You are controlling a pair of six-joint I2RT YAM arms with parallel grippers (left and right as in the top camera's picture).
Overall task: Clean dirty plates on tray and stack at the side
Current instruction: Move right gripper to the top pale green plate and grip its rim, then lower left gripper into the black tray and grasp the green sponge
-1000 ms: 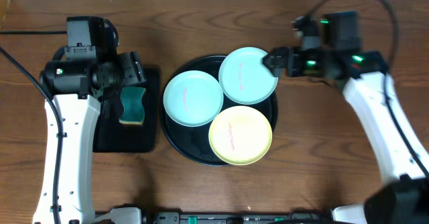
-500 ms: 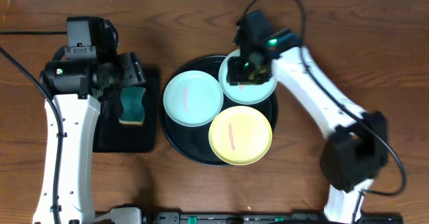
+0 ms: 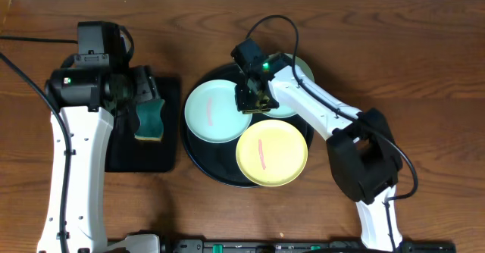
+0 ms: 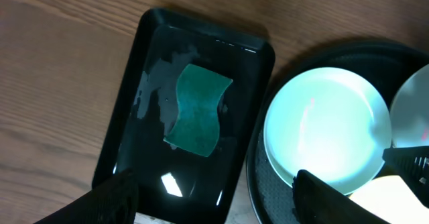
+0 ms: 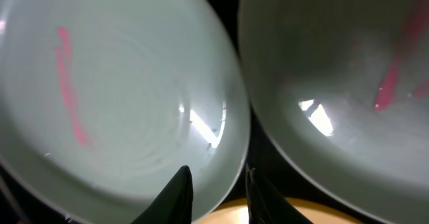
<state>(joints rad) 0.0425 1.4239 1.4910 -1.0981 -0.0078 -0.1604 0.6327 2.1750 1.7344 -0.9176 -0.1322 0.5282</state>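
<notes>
**A:** Where is the right tool [image 5: 216,177] now?

**B:** It is low over the round tray [image 3: 198,151], where the two mint plates nearly meet. Its fingers stand a little apart, with the rim of the left mint plate [image 5: 120,90] between them. Whether they press the rim, I cannot tell.

**A:** And the left tool [image 4: 214,177]?

**B:** Wide apart and empty, above the sponge [image 4: 198,110] in the small tray [image 4: 134,157].

**A:** What can go wrong?

**B:** The rim is thin and glossy, so I think it may slip out. The right mint plate [image 5: 335,70] and the yellow plate [image 3: 271,153] are just beside it. A tilted lift could push them, and all three carry pink streaks.
</notes>
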